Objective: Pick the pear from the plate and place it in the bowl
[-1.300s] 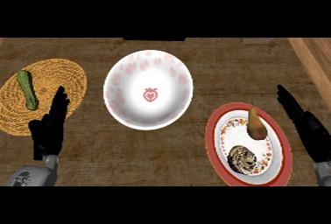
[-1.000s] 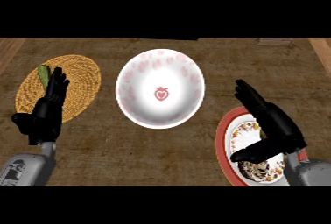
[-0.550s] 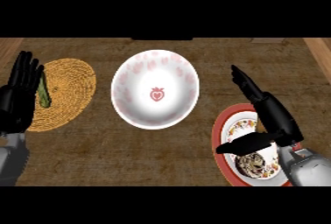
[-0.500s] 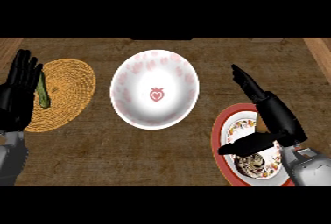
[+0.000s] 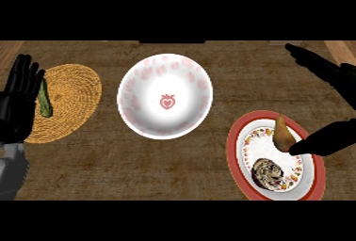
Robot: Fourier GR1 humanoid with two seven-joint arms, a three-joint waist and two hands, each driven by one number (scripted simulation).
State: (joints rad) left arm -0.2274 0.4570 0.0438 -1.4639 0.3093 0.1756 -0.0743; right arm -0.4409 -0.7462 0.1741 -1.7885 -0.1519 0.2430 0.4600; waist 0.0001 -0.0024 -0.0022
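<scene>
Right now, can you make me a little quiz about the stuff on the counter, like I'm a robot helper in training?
1. True or false: the pear lies in the bowl.
2. What lies on the woven mat? A) a green vegetable B) a spoon C) a cup
3. Fill in: the hand beside the pear is the robot's ____ one.

Key: 1 false, it is on the plate; 2 A; 3 right.
</scene>
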